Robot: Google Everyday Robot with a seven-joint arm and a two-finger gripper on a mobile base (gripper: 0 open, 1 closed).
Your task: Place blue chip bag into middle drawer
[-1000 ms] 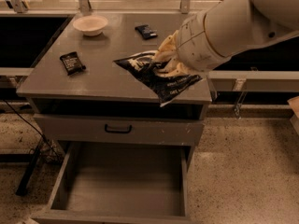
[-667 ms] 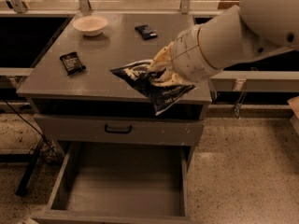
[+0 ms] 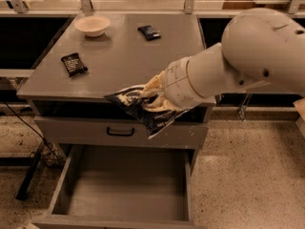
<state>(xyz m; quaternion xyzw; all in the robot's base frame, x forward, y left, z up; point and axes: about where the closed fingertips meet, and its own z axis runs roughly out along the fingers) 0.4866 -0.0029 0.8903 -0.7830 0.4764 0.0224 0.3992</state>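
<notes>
Tool (image 3: 145, 97) clamps the blue chip bag (image 3: 158, 121), arm (image 3: 228, 66) stretched in from the right, above the open middle drawer (image 3: 124, 187).

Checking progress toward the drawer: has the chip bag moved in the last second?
Yes. The chip bag, clamped in the gripper, has come forward past the front edge of the cabinet top, toward the open drawer.

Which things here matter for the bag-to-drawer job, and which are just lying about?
Job: blue chip bag, at the front edge of the cabinet top; gripper, shut on it; middle drawer, pulled open below.
Lying about: white bowl; two small dark packets.
</notes>
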